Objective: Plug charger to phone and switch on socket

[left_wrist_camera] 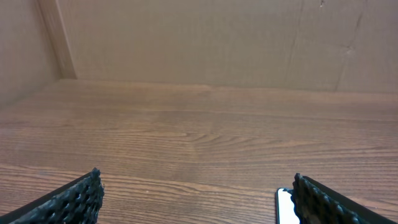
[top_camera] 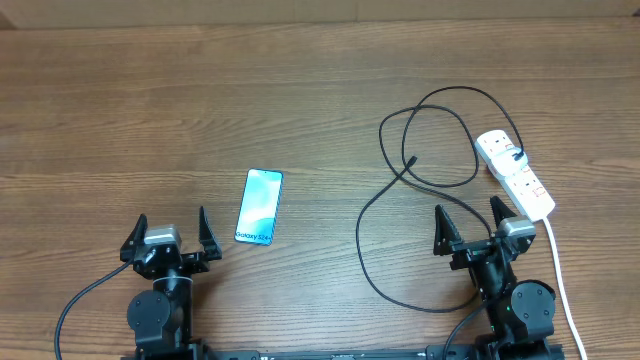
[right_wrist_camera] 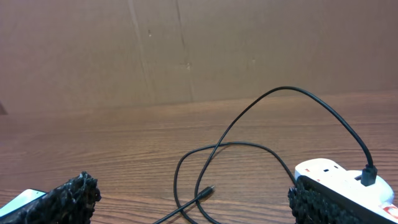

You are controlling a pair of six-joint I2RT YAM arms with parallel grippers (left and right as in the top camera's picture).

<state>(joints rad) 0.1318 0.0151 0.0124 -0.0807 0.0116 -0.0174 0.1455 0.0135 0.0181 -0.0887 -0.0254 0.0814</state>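
Observation:
The phone [top_camera: 260, 207] lies flat, screen up, just right of my left gripper [top_camera: 170, 222], which is open and empty near the front edge. In the left wrist view the phone's corner [left_wrist_camera: 283, 205] shows beside the right finger of that gripper [left_wrist_camera: 196, 177]. The black charger cable [top_camera: 359, 235] loops across the table, and its connector tip [top_camera: 412, 160] lies free. The cable's other end is plugged into the white socket [top_camera: 514, 173]. My right gripper [top_camera: 466, 212] is open and empty, with the tip [right_wrist_camera: 208, 191] ahead of its jaws [right_wrist_camera: 189, 186] and the socket [right_wrist_camera: 329, 171] by its right finger.
The socket's white cord [top_camera: 562, 280] runs down the right side past the right arm's base [top_camera: 520, 300]. A cardboard wall [right_wrist_camera: 186, 50] closes off the back of the wooden table [top_camera: 320, 90]. The left arm's base [top_camera: 160, 310] sits at the front edge.

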